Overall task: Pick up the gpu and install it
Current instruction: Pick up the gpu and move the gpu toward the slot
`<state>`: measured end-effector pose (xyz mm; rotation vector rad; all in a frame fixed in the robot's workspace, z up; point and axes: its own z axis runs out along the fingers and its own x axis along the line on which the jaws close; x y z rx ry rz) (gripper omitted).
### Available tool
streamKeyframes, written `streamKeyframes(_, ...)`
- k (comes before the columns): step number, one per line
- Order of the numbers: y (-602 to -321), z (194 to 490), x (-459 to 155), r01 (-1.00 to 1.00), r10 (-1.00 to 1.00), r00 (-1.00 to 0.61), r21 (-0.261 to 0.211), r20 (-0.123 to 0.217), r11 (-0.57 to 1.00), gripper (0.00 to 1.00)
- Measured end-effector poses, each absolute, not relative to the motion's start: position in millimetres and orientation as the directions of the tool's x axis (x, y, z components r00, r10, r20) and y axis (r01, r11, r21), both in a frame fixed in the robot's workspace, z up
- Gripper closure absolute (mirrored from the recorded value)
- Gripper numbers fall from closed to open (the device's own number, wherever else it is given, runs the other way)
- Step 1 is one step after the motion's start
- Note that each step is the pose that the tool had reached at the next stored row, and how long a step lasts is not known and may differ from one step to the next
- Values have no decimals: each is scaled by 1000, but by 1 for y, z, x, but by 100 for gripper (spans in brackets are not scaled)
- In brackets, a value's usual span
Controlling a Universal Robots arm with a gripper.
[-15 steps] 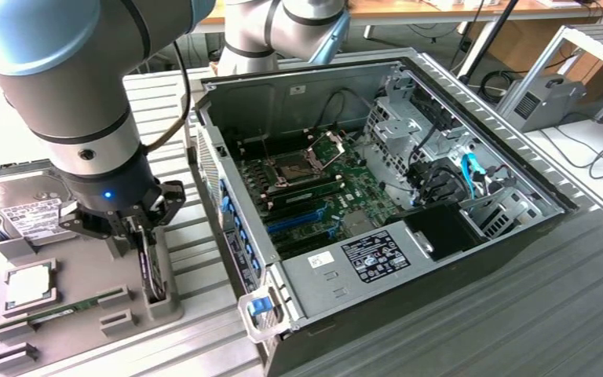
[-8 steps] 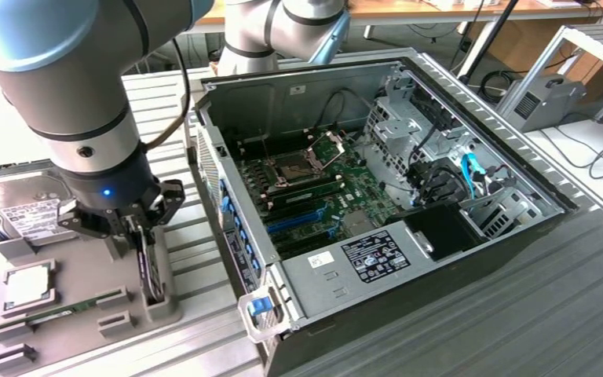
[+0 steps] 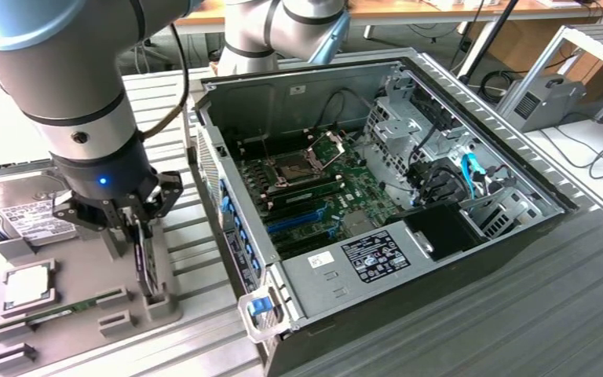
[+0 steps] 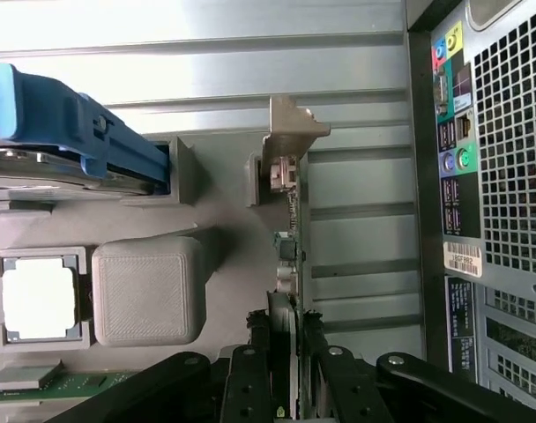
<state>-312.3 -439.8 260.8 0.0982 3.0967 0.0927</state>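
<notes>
The gpu (image 3: 147,263) (image 4: 290,238) is a thin black card. It stands on its edge in a slot of the grey holder (image 3: 87,271) (image 4: 224,229), near the side of the holder that faces the case. Its silver metal bracket (image 4: 292,132) is bent at the top end. The black jaws come down from the arm (image 3: 60,94) and pinch the gpu, one finger on each flat side, at the end away from the bracket.

The holder is matt grey plastic with a fine layered texture, and a rounded square block (image 4: 149,289) rises from it beside the card. In other pockets of it lie a square cpu (image 3: 27,284) (image 4: 37,298) with a bright metal top and a narrow green memory stick (image 3: 71,309) (image 4: 39,381). A silver hard drive (image 3: 19,208) with a white label is at the far end, and a blue plastic part (image 4: 74,123) sits there too.

The case (image 3: 280,94) (image 4: 515,176) lies open on the exterior view's right of the holder, just beside it. It has sheet-metal walls, a green board with blue slots, and a perforated back panel with coloured ports. The worktop (image 3: 553,314) (image 4: 356,70) is ribbed metal.
</notes>
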Motion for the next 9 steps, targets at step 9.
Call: streamKeyframes(9, -429, 265, -312, 62, 64, -997, 62, -40, 996, 74)
